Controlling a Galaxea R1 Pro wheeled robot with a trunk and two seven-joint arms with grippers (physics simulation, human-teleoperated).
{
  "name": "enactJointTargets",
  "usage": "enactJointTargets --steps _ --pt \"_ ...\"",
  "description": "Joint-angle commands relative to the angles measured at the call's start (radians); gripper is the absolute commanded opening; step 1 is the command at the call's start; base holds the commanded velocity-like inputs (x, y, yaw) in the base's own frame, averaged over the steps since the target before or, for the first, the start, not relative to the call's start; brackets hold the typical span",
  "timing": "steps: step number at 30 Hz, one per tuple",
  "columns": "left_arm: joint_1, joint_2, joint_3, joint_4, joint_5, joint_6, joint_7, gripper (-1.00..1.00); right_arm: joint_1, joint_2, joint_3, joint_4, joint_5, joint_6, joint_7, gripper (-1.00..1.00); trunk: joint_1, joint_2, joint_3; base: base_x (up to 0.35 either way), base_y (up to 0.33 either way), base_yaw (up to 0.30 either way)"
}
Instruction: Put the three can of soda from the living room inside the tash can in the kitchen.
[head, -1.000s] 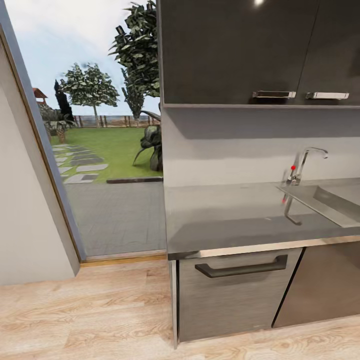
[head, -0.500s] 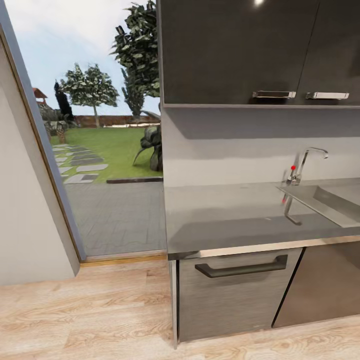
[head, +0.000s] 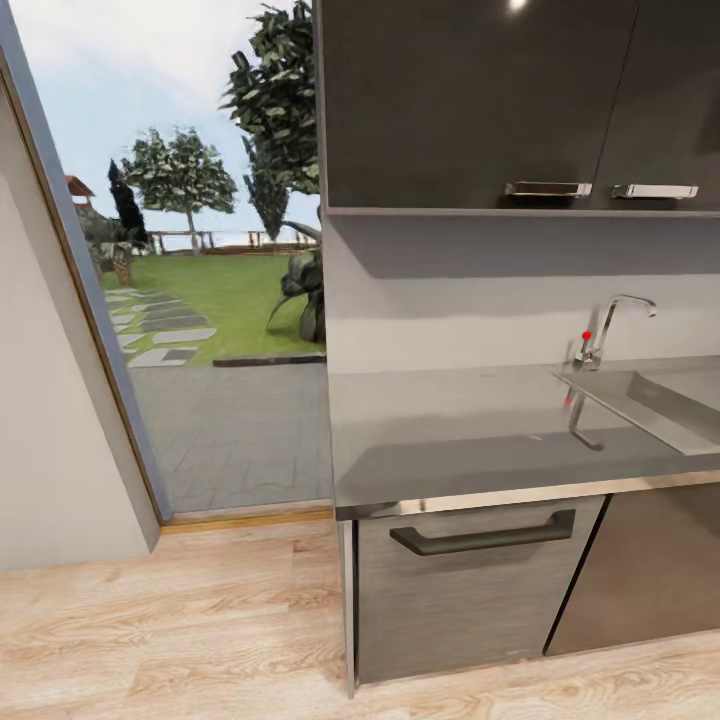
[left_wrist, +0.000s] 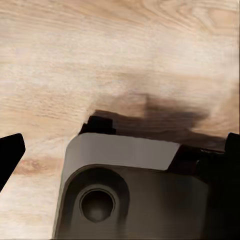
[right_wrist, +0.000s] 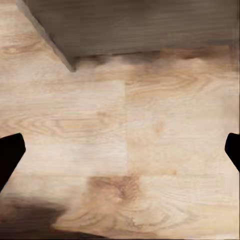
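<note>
- The left gripper has its two dark fingertips spread far apart with nothing between them; under it lie the wood floor and a grey, rounded part of the robot's base.
- The right gripper is likewise spread wide and empty above the plank floor, with the lower corner of a grey cabinet beyond the fingertips.
- From the head camera, the kitchen shows ahead: the grey steel counter sits at about 4 o'clock.
- The sink with its chrome tap is at 3 o'clock.
- Dark glossy upper cabinets fill the 1 o'clock area.
- A grey drawer front with a dark handle is at 5 o'clock.
- An open doorway at 10 o'clock gives onto a lawn with trees.
</note>
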Motion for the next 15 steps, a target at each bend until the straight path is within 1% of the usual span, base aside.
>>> enactJointTargets --steps 1,4,7,11,13,15 --pt "0.005 0.002 0.0 -0.621 0.005 0.01 0.0 1.0 -0.003 0.0 0.0 -0.226 0.002 0.001 0.003 1.0 0.0 0.0 0.0 0.0 0.0 0.0" --pt "0.02 0.011 0.0 -0.741 0.013 0.027 0.001 1.0 -0.003 0.001 0.0 -0.329 0.008 0.018 0.01 1.0 0.0 0.0 0.0 0.0 0.0 0.0" --pt "0.034 0.03 0.001 -0.816 0.018 0.036 0.002 1.0 -0.002 0.0 0.001 -0.442 0.011 0.072 0.018 1.0 0.0 0.0 0.0 0.0 0.0 0.0" --pt "0.044 0.072 0.0 -0.86 0.024 0.033 0.0 1.0 0.001 -0.001 -0.002 -0.586 0.013 0.153 0.044 1.0 0.0 0.0 0.0 0.0 0.0 0.0" --pt "0.046 0.088 -0.001 -0.866 0.024 0.026 -0.001 1.0 0.004 -0.001 -0.006 -0.634 0.011 0.177 0.06 1.0 0.0 0.0 0.0 0.0 0.0 0.0" --pt "0.048 0.099 -0.001 -0.862 0.023 0.009 -0.002 1.0 0.01 -0.003 -0.01 -0.663 0.009 0.19 0.074 1.0 0.0 0.0 0.0 0.0 0.0 0.0"
